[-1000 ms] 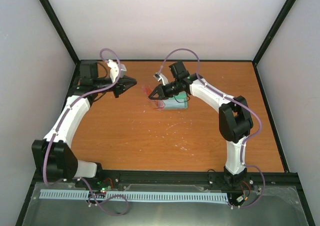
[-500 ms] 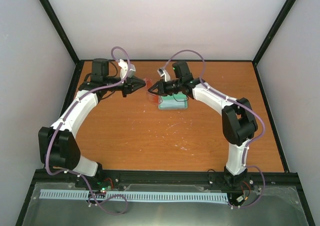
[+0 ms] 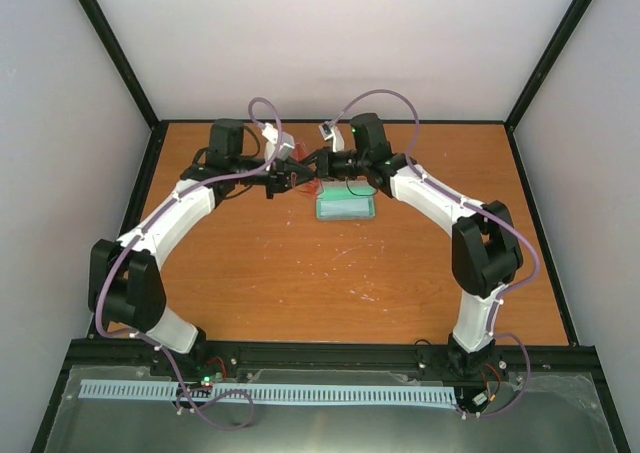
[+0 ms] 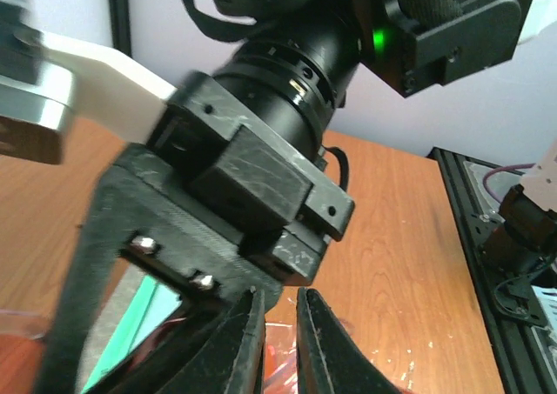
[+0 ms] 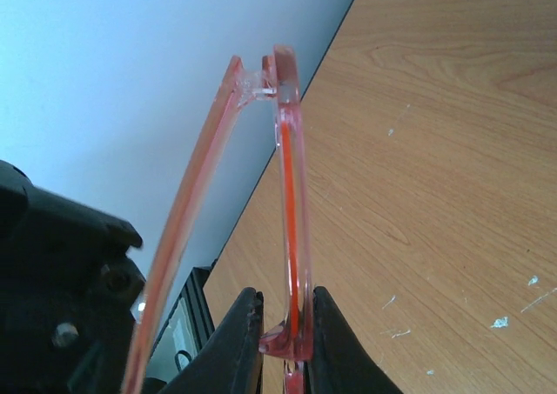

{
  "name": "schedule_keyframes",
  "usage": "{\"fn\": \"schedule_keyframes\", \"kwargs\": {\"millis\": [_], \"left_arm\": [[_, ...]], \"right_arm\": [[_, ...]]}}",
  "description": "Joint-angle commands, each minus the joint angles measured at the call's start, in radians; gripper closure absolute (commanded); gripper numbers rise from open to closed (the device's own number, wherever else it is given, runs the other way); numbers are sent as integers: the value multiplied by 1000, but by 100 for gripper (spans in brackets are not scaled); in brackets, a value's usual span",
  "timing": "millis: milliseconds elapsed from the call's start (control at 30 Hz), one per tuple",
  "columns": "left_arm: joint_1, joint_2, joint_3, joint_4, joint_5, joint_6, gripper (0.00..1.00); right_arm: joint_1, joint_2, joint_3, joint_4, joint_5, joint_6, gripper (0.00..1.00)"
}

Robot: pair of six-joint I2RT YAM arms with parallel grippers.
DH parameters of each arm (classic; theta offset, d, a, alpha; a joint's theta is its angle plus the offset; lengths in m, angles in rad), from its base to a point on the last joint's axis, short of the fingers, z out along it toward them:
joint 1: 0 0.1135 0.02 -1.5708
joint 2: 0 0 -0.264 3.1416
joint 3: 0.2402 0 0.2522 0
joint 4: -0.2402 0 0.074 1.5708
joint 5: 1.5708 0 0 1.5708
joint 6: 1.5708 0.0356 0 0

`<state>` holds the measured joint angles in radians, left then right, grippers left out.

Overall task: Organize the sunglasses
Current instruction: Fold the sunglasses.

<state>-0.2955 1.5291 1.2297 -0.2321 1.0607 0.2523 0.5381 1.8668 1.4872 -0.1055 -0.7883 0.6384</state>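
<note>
As the right gripper (image 5: pixel 285 324) pinches them, the sunglasses (image 5: pixel 291 176) jut beyond it.

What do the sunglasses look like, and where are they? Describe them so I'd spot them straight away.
Look to the far middle of the orange-brown table, just left of the green-lined case. There the right gripper pinches the sunglasses. They are thin and see-through red-pink with slim arms, nothing like the boxy grey-green case.
</note>
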Motion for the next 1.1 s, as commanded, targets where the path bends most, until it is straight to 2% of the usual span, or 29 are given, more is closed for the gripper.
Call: {"fn": "schedule_keyframes", "kwargs": {"millis": [0,100,233,333,400,500,567,667,733,867,1067], "left_arm": [[-44,20,17,27,12,-1,87],[-47,28,23,15,-13,11,87],[-41,42,70,-58,-133,89,85],[17,30,86,3,-184,33,61],[72,22,99,57,-187,-33,38],[100,10,142,58,-206,-29,32],[101,-11,149,61,-179,-28,38],[101,-46,140,63,-82,-49,65],[97,-72,107,64,-2,-49,76],[67,-121,42,18,106,23,85],[29,-166,6,-95,158,137,88]], "right_arm": [[-3,-62,1,48,11,3,97],[-3,-84,0,25,25,-20,96],[-15,-116,-28,-8,66,-40,94],[-35,-142,-64,-56,142,-53,94],[-52,-159,-106,-72,194,-51,95],[-80,-172,-133,-93,259,-44,96],[-92,-167,-124,-119,315,-43,97],[-100,-147,-89,-143,379,-39,97],[-102,-130,-64,-141,393,-35,97],[-102,-95,-13,-137,391,-21,97],[-109,-86,17,-123,389,-7,97]]}}
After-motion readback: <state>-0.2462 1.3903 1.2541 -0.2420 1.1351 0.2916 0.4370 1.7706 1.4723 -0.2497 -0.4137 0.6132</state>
